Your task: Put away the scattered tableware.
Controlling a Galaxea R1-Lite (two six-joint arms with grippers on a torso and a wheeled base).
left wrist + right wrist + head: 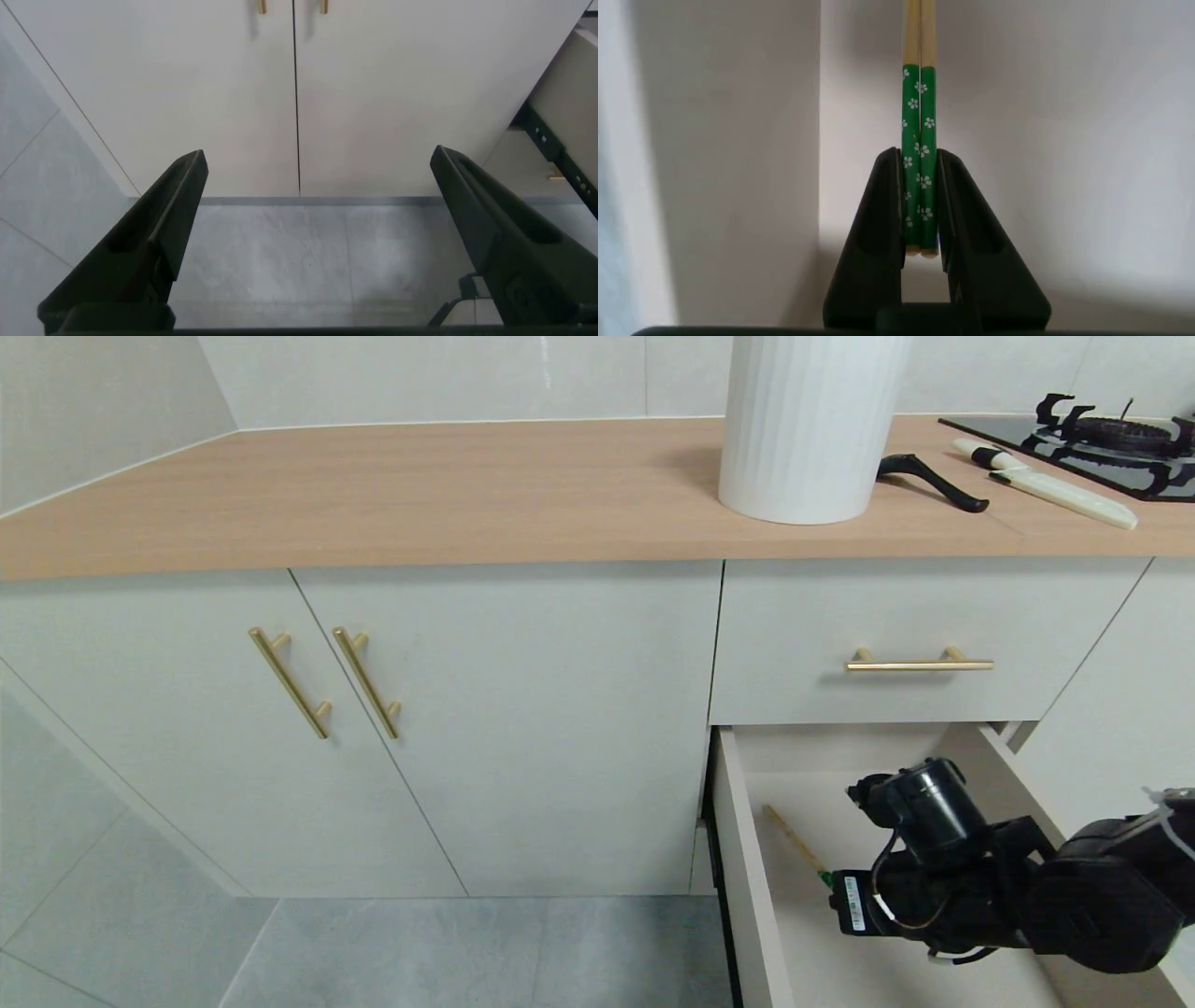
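Head camera is looking forward and down, from well back, at the countertop (373,495), cabinet doors (485,728) and open drawer (742,859). Left wrist camera is facing past the spread left gripper (318,157) at the floor (299,252) and the same doors (shared with the head view). Right wrist camera is peering, very close, along the chopsticks (920,112) clamped in the right gripper (920,159), inside that drawer.

Bright, soft shadows, edges perhaps bowed

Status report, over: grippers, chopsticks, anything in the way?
Right gripper shut on chopsticks, down in the open drawer. Left gripper open, facing the cabinet doors. Nothing seen blocking the drawer floor. Knife on the counter.
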